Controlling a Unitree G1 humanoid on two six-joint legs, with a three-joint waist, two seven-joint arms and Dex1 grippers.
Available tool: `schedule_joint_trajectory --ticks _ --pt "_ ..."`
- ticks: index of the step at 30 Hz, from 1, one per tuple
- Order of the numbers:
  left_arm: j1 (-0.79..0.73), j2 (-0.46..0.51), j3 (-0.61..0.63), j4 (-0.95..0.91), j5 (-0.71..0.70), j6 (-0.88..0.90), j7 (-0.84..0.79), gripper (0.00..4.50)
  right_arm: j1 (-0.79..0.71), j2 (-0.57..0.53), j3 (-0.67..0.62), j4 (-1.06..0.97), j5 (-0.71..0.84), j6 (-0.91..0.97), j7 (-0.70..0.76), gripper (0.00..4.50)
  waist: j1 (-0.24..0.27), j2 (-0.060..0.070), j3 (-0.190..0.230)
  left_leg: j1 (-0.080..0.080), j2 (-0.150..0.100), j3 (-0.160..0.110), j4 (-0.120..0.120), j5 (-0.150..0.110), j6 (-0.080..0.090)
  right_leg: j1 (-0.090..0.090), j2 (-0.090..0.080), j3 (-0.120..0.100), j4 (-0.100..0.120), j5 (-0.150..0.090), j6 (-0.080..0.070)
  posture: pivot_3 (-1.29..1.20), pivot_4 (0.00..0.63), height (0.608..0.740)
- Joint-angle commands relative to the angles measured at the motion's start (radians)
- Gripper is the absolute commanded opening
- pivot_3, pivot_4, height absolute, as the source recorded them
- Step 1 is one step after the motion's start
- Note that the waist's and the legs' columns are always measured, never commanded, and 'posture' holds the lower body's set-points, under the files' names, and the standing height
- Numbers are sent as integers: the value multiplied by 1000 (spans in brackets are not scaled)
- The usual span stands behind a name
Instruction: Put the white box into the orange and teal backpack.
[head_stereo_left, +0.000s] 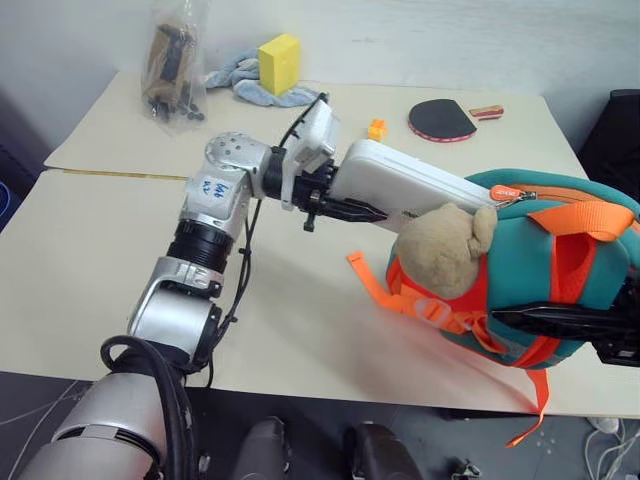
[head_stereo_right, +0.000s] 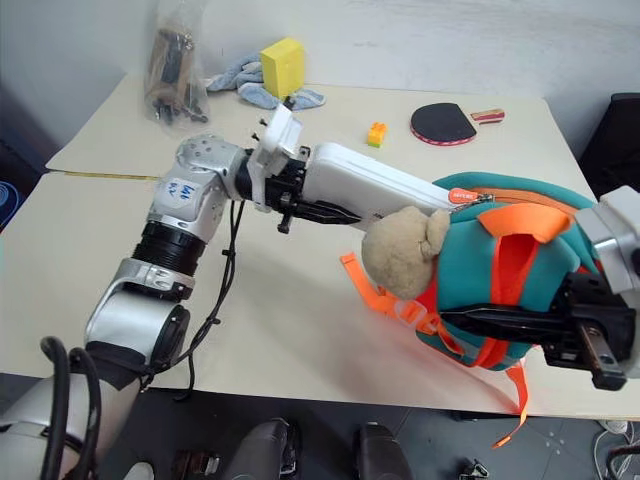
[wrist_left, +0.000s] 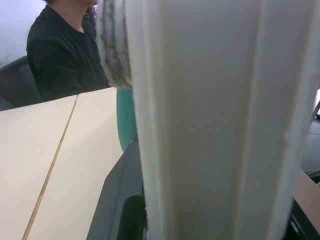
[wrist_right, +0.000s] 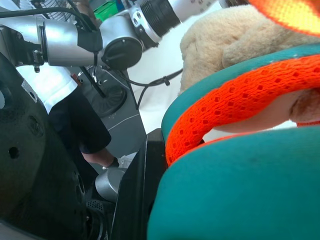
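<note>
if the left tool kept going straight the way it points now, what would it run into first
Most likely the orange and teal backpack. The left tool holds the white box, whose far end already sits at the backpack's top opening, just above the plush toy; depth is unclear.

No text can be read — the blue scribble on the left arm's sticker (head_stereo_left: 213, 187) stays illegible.

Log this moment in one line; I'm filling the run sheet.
left gripper: holds white box, far end at backpack opening | right gripper: grips backpack | box: not fully inside
</note>
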Motion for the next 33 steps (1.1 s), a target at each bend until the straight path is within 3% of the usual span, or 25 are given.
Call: schedule_joint_trajectory --ticks 1,6,10,17,23,26,29,33 --pt "-21 -87 -36 6 53 -83 69 1387 -42 6 34 -17 -58 -76 -30 5 1 0 0 0 0 0 0 0 0 0 0 0 0 0 0 0 150 740" --pt "-31 -225 -56 -7 74 25 205 1387 -39 43 71 -46 -80 -112 -63 5 5 0 0 -1 -1 0 2 -1 2 0 0 0 -1 1 2 0 150 740" --pt "-10 -259 -99 -31 109 96 240 2565 -25 60 86 -75 -105 -129 -109 0 -2 0 0 -1 -1 0 1 -1 2 0 0 1 0 1 2 0 150 740" --pt "-2 -141 -47 -65 76 183 195 4396 57 115 50 -128 -91 -154 -145 0 -5 0 0 1 -1 0 0 0 1 0 0 2 1 1 2 0 150 740" --pt "-26 34 71 -84 -47 290 59 4454 105 141 45 -155 -93 -179 -183 0 -5 0 0 2 0 0 -1 1 0 1 0 2 1 1 2 0 150 740" --pt "-51 107 131 -119 -155 430 -29 4454 116 139 38 -150 -89 -187 -191 0 -4 0 0 2 0 0 -1 1 0 1 0 1 1 1 2 0 150 740" --pt "-54 110 156 -219 -241 546 -24 4454 125 135 37 -143 -92 -196 -191 0 0 0 0 2 -1 -1 0 1 0 2 -1 0 0 1 2 0 150 740" --pt "-12 60 79 -351 -194 491 39 4454 123 134 53 -138 -103 -205 -207 0 3 0 0 3 -3 -7 1 0 1 9 -2 -1 -4 1 2 0 150 740"
